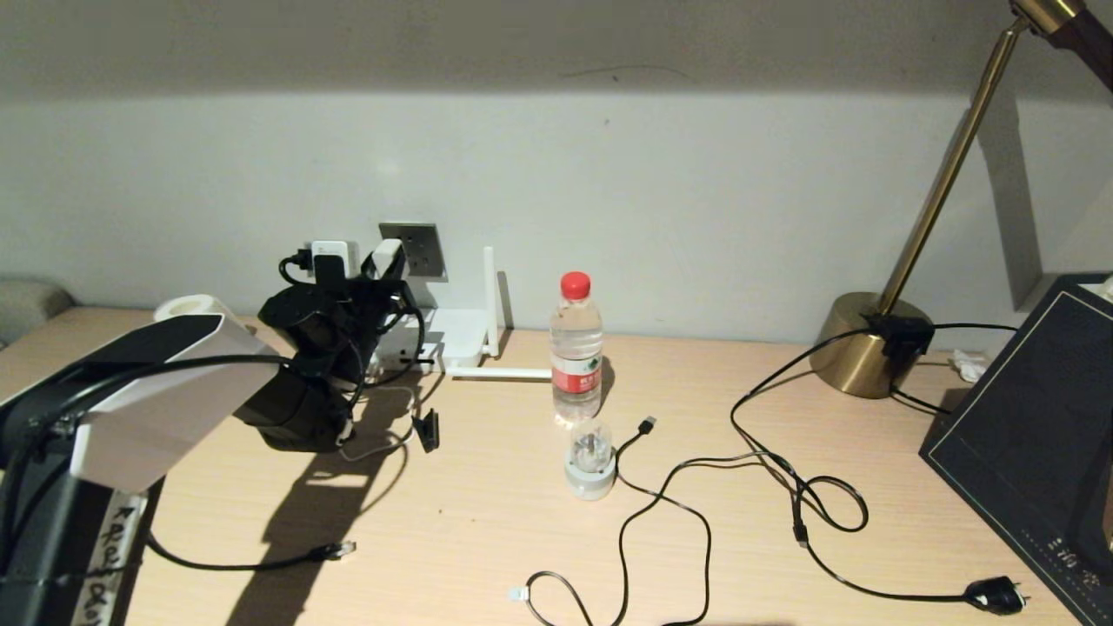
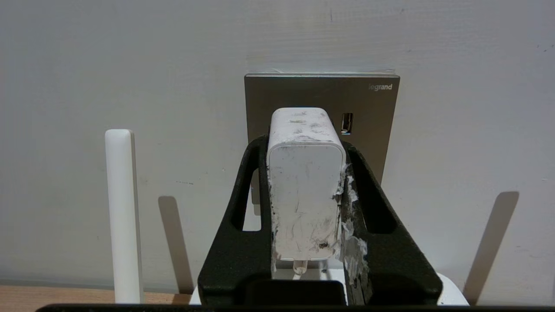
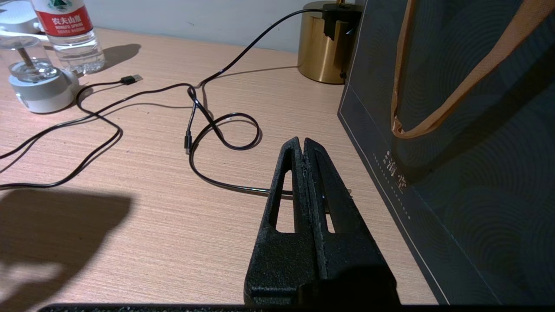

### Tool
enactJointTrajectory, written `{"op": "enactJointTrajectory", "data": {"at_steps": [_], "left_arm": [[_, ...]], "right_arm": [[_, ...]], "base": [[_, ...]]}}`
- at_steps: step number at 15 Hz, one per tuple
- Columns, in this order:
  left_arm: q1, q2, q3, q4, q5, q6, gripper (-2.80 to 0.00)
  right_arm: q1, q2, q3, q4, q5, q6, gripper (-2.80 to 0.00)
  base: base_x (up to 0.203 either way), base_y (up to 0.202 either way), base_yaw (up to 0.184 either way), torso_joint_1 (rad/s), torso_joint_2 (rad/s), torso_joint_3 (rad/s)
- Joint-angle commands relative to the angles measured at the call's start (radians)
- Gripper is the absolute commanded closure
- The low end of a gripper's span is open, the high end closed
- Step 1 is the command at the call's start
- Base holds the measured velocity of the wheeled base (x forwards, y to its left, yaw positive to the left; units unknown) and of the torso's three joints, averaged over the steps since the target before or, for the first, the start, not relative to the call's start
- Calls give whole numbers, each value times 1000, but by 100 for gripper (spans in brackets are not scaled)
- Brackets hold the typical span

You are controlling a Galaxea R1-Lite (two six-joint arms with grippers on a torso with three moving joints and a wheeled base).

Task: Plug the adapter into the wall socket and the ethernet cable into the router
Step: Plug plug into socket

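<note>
My left gripper is shut on the adapter, a scuffed white block, and holds it against the grey wall socket; its prongs are hidden. From the head the adapter sits at the socket, above the white router. One antenna stands upright and another lies flat. The black ethernet cable lies on the desk near the left arm, ending in its clear plug. My right gripper is shut and empty, low over the desk beside a dark bag.
A water bottle and a round white-and-clear gadget stand mid-desk. A USB-tipped cable and a looping black cord with a mains plug sprawl to the right. A brass lamp base stands at the back right; a small black clip lies near the router.
</note>
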Motion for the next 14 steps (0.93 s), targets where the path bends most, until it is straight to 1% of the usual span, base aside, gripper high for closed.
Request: {"op": "enactJointTrajectory", "data": {"at_steps": [1, 14], "left_arm": [[0, 1, 0, -8, -1, 0, 0], [-12, -1, 0, -7, -1, 2, 0]], "right_arm": [[0, 0, 35, -1, 0, -1, 0], [0, 0, 35, -1, 0, -1, 0]], "base": [[0, 0, 0, 0, 0, 0], [0, 0, 0, 0, 0, 0]]}}
